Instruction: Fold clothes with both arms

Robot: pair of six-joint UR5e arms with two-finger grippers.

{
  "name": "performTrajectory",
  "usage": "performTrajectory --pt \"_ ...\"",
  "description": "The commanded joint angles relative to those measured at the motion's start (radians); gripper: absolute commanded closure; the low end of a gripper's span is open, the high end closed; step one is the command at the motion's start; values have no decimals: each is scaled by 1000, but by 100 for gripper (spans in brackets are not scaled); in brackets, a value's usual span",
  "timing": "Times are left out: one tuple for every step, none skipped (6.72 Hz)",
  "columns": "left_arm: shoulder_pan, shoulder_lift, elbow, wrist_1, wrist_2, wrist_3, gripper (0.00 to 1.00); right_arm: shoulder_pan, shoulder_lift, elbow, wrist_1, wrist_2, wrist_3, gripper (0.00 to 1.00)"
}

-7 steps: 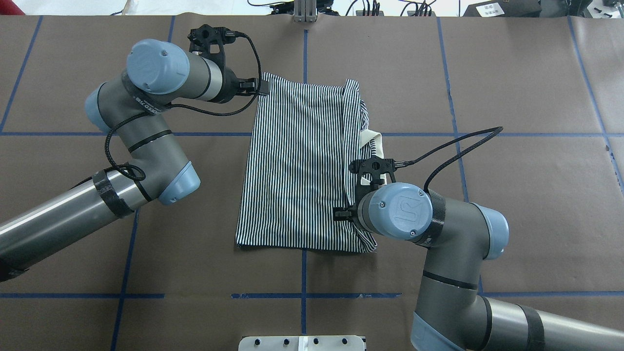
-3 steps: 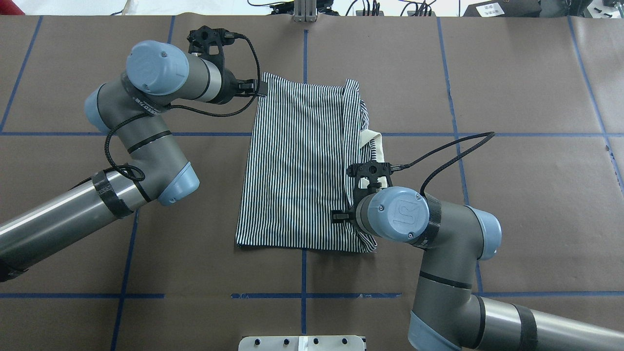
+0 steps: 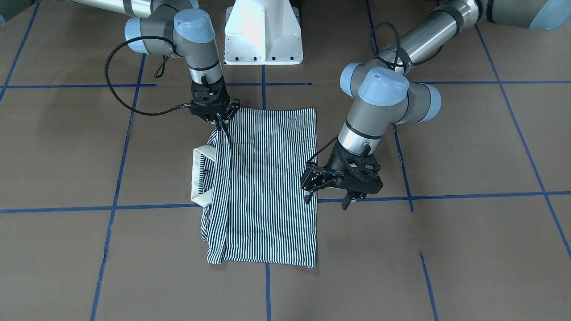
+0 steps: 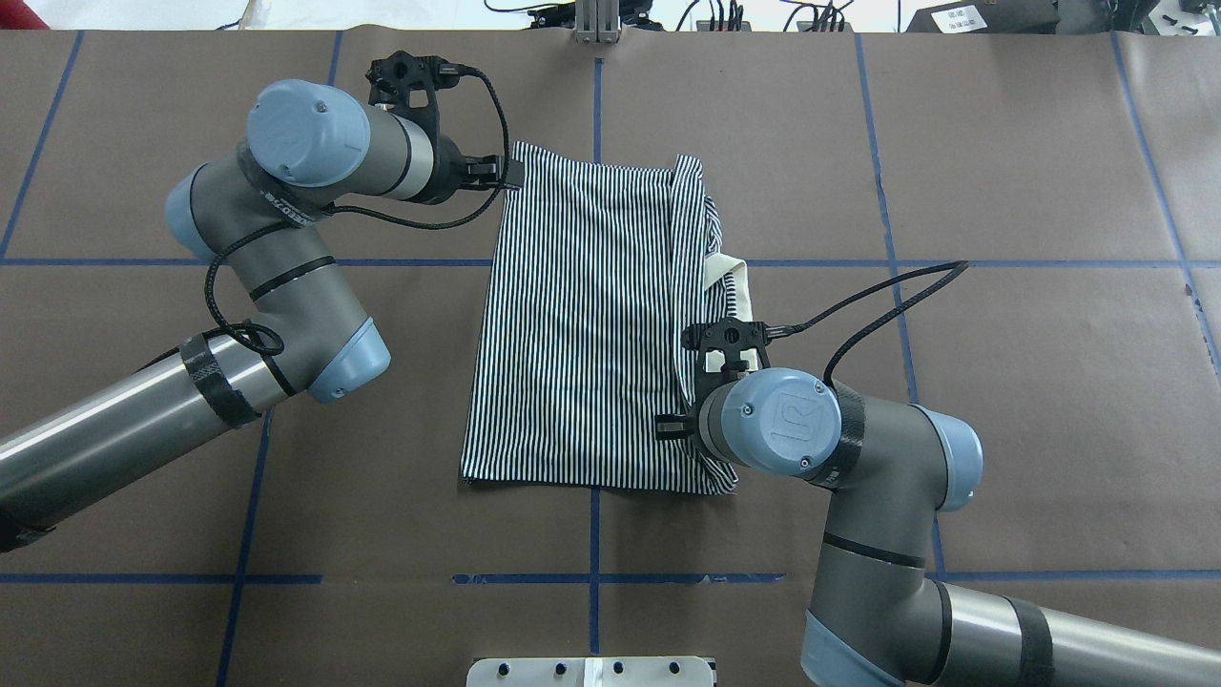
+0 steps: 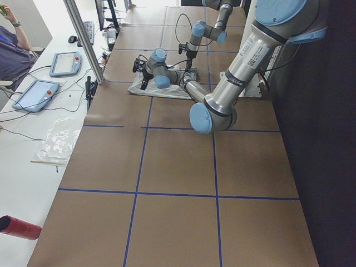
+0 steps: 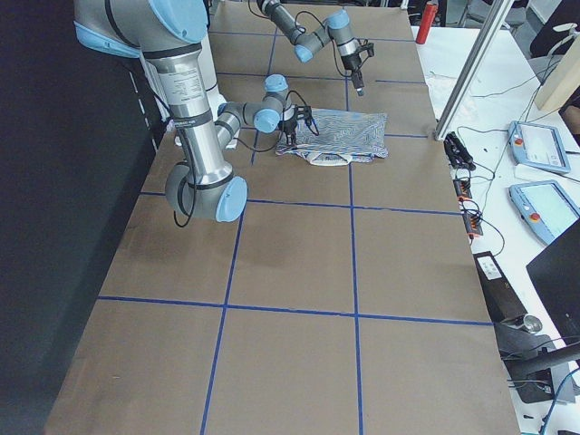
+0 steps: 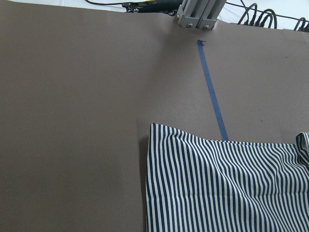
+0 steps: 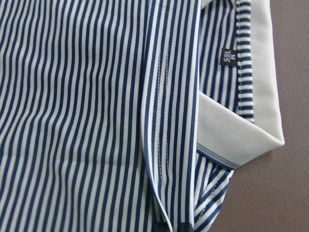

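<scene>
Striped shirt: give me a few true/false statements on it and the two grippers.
1. The shirt lies spread flat with both sleeves out. False: it is folded into a narrow rectangle.
2. The cream collar sticks out on the robot's right side. True.
3. The left gripper is clamped on the shirt. False: it is open, with nothing between its fingers.
4. The neck tag reads M 165. True.
5. The right gripper is at the shirt's edge farthest from the base. False: it is by the nearest edge.
</scene>
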Motion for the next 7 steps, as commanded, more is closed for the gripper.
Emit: performTrajectory --pt "0 -2 0 0 0 -2 0 -5 -1 3 0 0 1 77" --pt "2 0 0 0 0 -2 0 -3 -2 4 0 2 1 72" --pt "2 0 0 0 0 -2 0 -3 -3 7 0 5 1 67" --pt "2 0 0 0 0 -2 0 -5 -3 9 0 6 1 67" --pt "2 0 0 0 0 -2 0 -8 -3 10 0 5 2 68" --pt "2 0 1 0 2 -2 0 -14 -4 10 0 -1 2 70" --pt "3 -2 1 0 2 -3 0 -17 -6 10 0 -4 2 72"
